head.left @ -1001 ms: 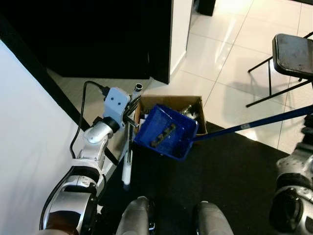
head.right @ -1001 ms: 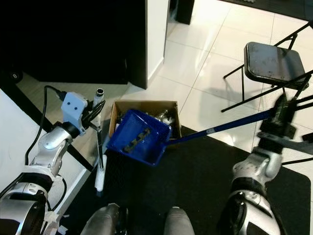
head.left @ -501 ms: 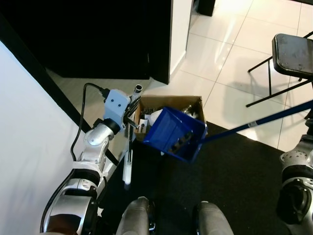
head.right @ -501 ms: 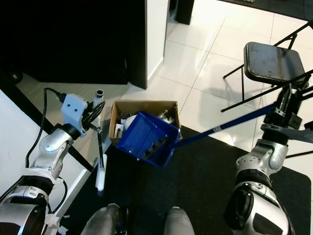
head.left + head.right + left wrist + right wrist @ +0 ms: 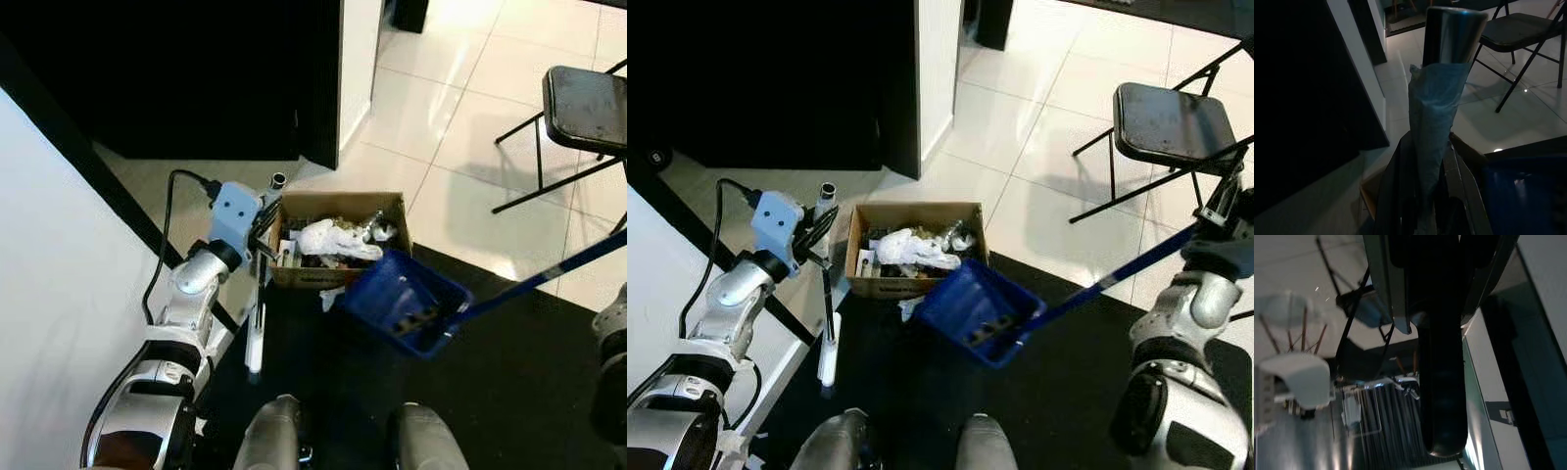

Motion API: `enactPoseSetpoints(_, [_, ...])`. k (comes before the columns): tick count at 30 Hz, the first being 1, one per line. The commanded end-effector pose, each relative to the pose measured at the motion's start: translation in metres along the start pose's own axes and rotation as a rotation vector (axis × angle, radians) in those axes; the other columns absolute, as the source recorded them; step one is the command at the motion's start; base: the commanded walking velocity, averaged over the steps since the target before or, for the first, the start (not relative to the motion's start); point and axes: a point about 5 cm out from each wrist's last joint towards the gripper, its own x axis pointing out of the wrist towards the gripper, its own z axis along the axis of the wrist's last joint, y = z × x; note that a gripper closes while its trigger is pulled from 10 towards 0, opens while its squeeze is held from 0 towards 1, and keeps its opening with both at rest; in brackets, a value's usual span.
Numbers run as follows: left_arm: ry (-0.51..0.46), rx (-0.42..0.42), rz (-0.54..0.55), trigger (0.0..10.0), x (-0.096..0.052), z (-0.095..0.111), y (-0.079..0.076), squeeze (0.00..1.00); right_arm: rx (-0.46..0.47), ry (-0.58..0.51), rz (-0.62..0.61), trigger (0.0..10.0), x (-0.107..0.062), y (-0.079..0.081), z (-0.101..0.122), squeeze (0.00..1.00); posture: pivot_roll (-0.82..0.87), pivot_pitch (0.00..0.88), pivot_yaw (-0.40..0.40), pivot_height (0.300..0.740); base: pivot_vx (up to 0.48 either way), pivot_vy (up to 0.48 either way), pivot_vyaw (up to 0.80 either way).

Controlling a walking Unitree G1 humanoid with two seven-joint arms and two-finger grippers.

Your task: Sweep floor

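A blue dustpan (image 5: 402,305) hangs tilted over the black mat, just in front of an open cardboard box (image 5: 862,286). Crumpled white paper (image 5: 328,238) and other rubbish fill the box. The dustpan's long blue handle (image 5: 1117,275) runs up to my right gripper (image 5: 1219,215), which is shut on it; in the right wrist view the handle (image 5: 1442,382) is a dark bar between the fingers. My left gripper (image 5: 262,223) is shut on an upright broom pole (image 5: 1440,112) at the box's left side, with the pole's white lower end (image 5: 255,345) on the floor.
A white wall (image 5: 49,294) lies close on my left and a black cabinet (image 5: 196,69) stands behind the box. A black folding chair (image 5: 1171,122) is on the tiles at the far right. A scrap of white paper (image 5: 328,298) lies by the box. My feet (image 5: 277,431) are on the mat (image 5: 490,401).
The dustpan has swung from over the box to the right and down, levelling out over the mat. The box's contents now show. The left arm and the broom have stayed put.
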Motion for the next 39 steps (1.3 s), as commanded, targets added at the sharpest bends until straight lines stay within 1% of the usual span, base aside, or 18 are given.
enactPoseSetpoints(1, [-0.026,0.007,-0.012,10.0,0.005,0.006,-0.004,0.0,-0.011,-0.041,-0.015,10.0,0.014,0.013,0.01,0.0,-0.01,0.024,0.033,0.74,0.0,0.0,0.0])
enactPoseSetpoints(2, [-0.028,0.008,-0.012,10.0,0.005,0.006,-0.004,0.0,-0.023,-0.043,0.001,10.0,0.021,0.023,0.013,0.0,-0.01,0.025,0.032,0.74,0.0,0.0,0.0])
enactPoseSetpoints(3, [-0.028,0.008,-0.012,10.0,0.005,0.006,-0.004,0.0,-0.023,-0.043,0.001,10.0,0.021,0.023,0.013,0.0,-0.01,0.025,0.032,0.74,0.0,0.0,0.0])
enactPoseSetpoints(4, [-0.03,0.009,-0.012,10.0,0.006,0.007,-0.004,0.0,-0.031,-0.044,0.019,10.0,0.026,0.031,0.015,0.0,0.0,0.027,0.029,0.74,0.0,0.0,0.0])
enactPoseSetpoints(6, [-0.039,0.012,-0.007,10.0,0.006,0.008,-0.004,0.0,-0.021,-0.04,0.103,10.0,0.036,0.06,0.02,0.0,0.01,0.041,0.008,0.74,0.0,0.0,0.0])
enactPoseSetpoints(8, [-0.05,0.015,0.002,10.0,0.007,0.011,-0.003,0.0,-0.004,-0.039,0.177,10.0,0.042,0.081,0.024,0.0,0.02,0.052,-0.005,0.74,0.0,0.0,0.0])
enactPoseSetpoints(9, [-0.055,0.016,0.006,10.0,0.007,0.011,-0.003,0.0,0.002,-0.041,0.202,10.0,0.044,0.088,0.025,0.0,0.03,0.054,-0.007,0.74,0.0,0.0,0.0])
enactPoseSetpoints(10, [-0.057,0.017,0.009,10.0,0.007,0.012,-0.002,0.0,0.004,-0.042,0.216,10.0,0.044,0.091,0.026,0.0,0.03,0.054,-0.007,0.74,0.0,0.0,0.0])
enactPoseSetpoints(11, [-0.06,0.018,0.014,10.0,0.007,0.012,-0.002,0.0,0.013,-0.046,0.243,10.0,0.045,0.099,0.027,0.0,0.03,0.059,-0.013,0.74,0.0,0.0,0.0])
enactPoseSetpoints(12, [-0.06,0.018,0.014,10.0,0.007,0.012,-0.002,0.0,0.013,-0.046,0.243,10.0,0.045,0.099,0.027,0.0,0.03,0.059,-0.013,0.74,0.0,0.0,0.0])
enactPoseSetpoints(14, [-0.066,0.019,0.025,10.0,0.007,0.014,-0.001,0.0,0.025,-0.055,0.29,10.0,0.046,0.112,0.03,0.0,0.04,0.07,-0.024,0.74,0.0,0.0,0.0])
enactPoseSetpoints(16, [-0.071,0.017,0.04,10.0,0.006,0.014,0.001,0.0,0.036,-0.064,0.363,10.0,0.046,0.13,0.033,0.0,0.05,0.085,-0.032,0.74,0.0,0.0,0.0])
enactPoseSetpoints(21, [-0.078,0.013,0.054,10.0,0.002,0.014,0.001,0.0,0.029,-0.07,0.534,10.0,0.041,0.16,0.036,0.0,0.06,0.102,-0.041,0.74,0.0,0.0,0.0])
enactPoseSetpoints(22, [-0.078,0.013,0.054,10.0,0.002,0.014,0.001,0.0,0.029,-0.07,0.534,10.0,0.041,0.16,0.036,0.0,0.06,0.102,-0.041,0.74,0.0,0.0,0.0])
enactPoseSetpoints(23, [-0.077,0.014,0.057,10.0,0.001,0.014,0.0,0.0,0.022,-0.069,0.573,10.0,0.041,0.167,0.037,0.0,0.06,0.105,-0.043,0.74,0.0,0.0,0.0])
enactPoseSetpoints(26, [-0.076,0.014,0.059,10.0,-0.001,0.014,0.0,0.0,0.021,-0.07,0.584,10.0,0.041,0.169,0.038,0.0,0.06,0.106,-0.046,0.74,0.0,0.0,0.0])
enactPoseSetpoints(31, [-0.071,0.013,0.073,10.0,-0.004,0.013,0.002,0.0,0.076,-0.067,0.564,10.0,0.044,0.167,0.04,0.0,0.07,0.107,-0.047,0.74,0.0,0.0,0.0])
enactPoseSetpoints(39, [-0.061,0.013,0.071,10.0,-0.003,0.013,0.002,0.0,0.108,-0.068,0.54,10.0,0.045,0.16,0.039,0.0,0.06,0.083,-0.035,0.74,0.0,0.0,0.0])
